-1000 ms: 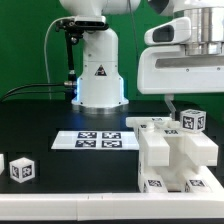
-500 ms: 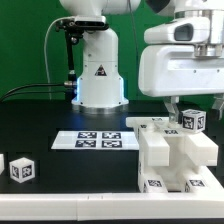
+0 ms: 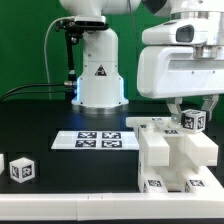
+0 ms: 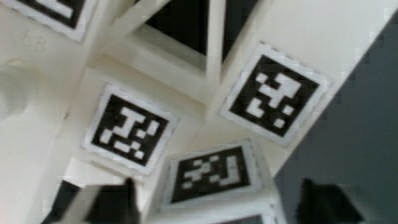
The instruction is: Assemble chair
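The arm hangs over the partly built chair on the black tabletop, jaws flanking its top tagged block; whether they pinch it, I cannot tell.

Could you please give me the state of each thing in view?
chair assembly: partly built, lying down.
gripper: astride the tagged block; whether it grips, cannot tell.
tagged block: upright, at the chair assembly's far side.
loose cube: apart at the exterior view's left, untouched.
marker board: lying flat.
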Robot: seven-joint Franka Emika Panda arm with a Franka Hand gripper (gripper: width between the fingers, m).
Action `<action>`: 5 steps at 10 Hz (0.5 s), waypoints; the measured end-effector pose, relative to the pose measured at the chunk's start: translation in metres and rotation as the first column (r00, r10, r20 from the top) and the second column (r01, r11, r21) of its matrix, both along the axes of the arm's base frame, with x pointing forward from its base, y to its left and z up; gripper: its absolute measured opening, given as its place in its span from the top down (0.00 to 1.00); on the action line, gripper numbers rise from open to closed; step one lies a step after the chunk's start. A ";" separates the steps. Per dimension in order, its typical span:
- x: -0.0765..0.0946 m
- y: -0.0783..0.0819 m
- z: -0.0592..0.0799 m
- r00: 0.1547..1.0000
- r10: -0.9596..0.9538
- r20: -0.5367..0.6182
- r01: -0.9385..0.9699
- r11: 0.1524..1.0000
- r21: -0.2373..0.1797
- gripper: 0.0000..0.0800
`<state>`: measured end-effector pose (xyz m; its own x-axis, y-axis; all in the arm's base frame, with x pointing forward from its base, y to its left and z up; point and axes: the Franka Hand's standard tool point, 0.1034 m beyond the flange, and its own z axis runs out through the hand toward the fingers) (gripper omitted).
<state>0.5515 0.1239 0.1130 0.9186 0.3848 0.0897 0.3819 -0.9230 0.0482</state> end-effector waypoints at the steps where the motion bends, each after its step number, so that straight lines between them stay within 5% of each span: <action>1: 0.000 0.000 0.000 0.997 -0.077 0.000 0.077 0.997 0.009 0.65; 5: 0.000 0.006 0.000 0.835 -0.550 0.012 0.547 0.833 0.088 0.65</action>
